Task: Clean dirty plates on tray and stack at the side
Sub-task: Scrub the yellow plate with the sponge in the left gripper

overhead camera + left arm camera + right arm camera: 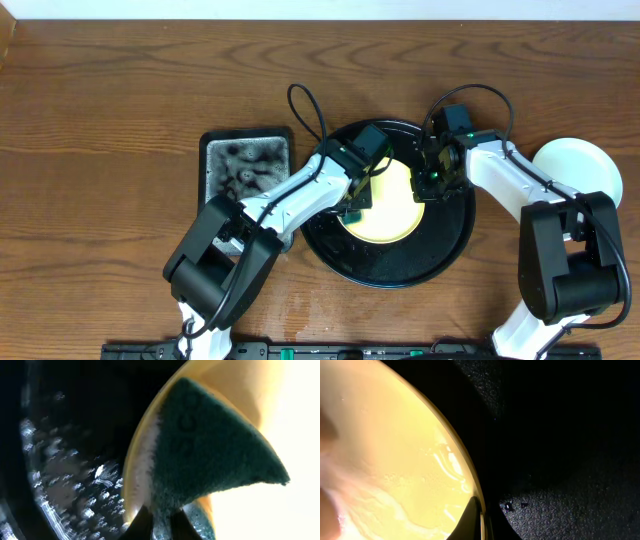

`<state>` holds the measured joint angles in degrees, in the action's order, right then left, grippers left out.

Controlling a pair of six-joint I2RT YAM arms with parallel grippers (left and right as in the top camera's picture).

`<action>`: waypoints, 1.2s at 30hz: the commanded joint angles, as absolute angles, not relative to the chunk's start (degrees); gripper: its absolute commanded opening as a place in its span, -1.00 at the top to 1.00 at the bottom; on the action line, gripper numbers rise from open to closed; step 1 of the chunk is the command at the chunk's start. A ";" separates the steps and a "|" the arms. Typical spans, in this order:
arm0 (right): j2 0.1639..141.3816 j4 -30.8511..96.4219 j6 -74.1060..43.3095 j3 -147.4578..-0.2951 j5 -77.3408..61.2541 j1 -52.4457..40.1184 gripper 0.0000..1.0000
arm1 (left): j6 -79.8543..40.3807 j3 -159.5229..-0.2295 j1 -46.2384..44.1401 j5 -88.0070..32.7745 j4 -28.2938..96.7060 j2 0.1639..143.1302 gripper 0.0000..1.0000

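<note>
A pale yellow plate point(392, 212) lies on the round black tray point(445, 245), its surface wet and soapy in the right wrist view point(385, 450). My left gripper point(356, 206) is shut on a dark green sponge point(210, 445), which presses on the plate's left rim point(131, 475). My right gripper point(432, 182) is shut on the plate's right rim, one finger point(471, 519) on the inside and the other under the edge. Another pale plate point(576, 170) rests on the table at the far right, behind my right arm.
A rectangular black tray point(246, 135) full of soapy foam sits left of the round tray, under my left arm. The round tray's floor is wet with droplets point(75, 485). Bare wooden table point(100, 120) spreads to the left and back.
</note>
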<state>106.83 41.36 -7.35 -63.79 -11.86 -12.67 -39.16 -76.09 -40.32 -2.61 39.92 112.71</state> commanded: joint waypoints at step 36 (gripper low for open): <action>109.30 42.00 -8.10 -62.85 -10.59 -13.56 0.97 | -37.17 -77.12 -38.02 18.87 47.00 115.83 0.85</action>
